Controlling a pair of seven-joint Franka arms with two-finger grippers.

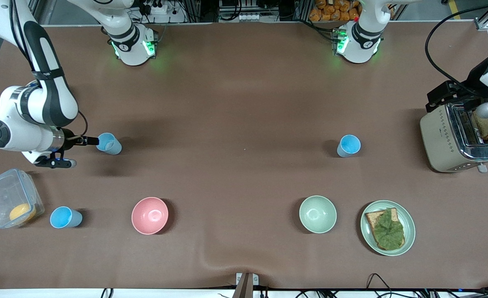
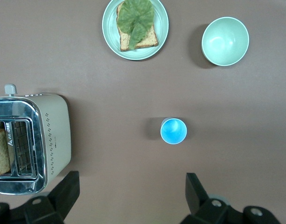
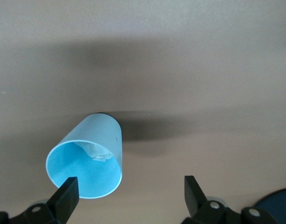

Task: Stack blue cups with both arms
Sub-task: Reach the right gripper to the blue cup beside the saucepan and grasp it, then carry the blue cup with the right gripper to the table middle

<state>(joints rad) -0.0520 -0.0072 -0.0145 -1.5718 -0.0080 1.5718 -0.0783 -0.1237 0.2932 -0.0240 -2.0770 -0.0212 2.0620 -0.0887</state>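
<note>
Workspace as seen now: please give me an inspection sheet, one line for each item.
Surface: brown table cover, smooth and flat.
Job's things: three blue cups, all upright and apart: first cup, second cup, third cup.
Clutter: pink bowl, pale green bowl, plate with bread and lettuce, toaster holding bread, lidded plastic box.
Grippers: right gripper open, low beside the first cup; left gripper open, above the toaster end.
Cables: black cable looping above the toaster.
Surroundings: arm bases with green lights.
</note>
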